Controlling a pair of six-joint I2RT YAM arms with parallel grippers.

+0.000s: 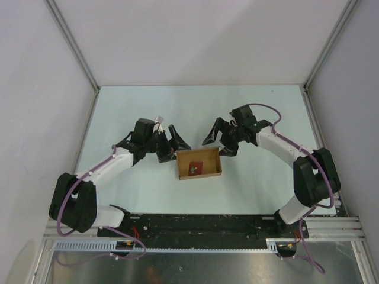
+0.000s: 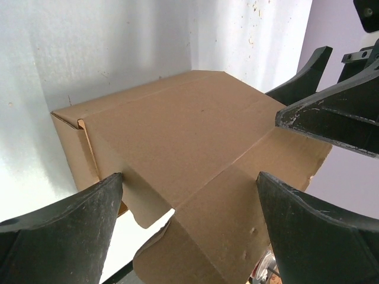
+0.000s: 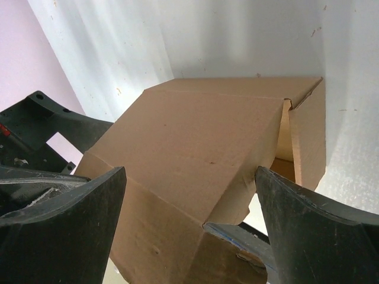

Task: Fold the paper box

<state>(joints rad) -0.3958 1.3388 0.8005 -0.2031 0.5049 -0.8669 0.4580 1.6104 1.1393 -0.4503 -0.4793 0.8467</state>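
The paper box (image 1: 205, 160) sits at the middle of the table as a shallow brown cardboard tray, with a small dark red item (image 1: 195, 169) inside. My left gripper (image 1: 176, 149) is open at its far left corner. At the far right corner my right gripper (image 1: 219, 142) is open too. In the left wrist view a broad cardboard panel (image 2: 177, 130) with a creased flap fills the space in front of the open left gripper (image 2: 189, 201). From the right wrist, the same panel (image 3: 195, 142) lies between the spread fingers of the right gripper (image 3: 189, 201). Nothing is gripped.
Grey walls enclose the pale table (image 1: 130, 112) on three sides. The arm bases and a black rail (image 1: 201, 225) run along the near edge. The right gripper's fingers (image 2: 331, 112) show in the left wrist view, and the left gripper's body (image 3: 41, 124) in the right wrist view.
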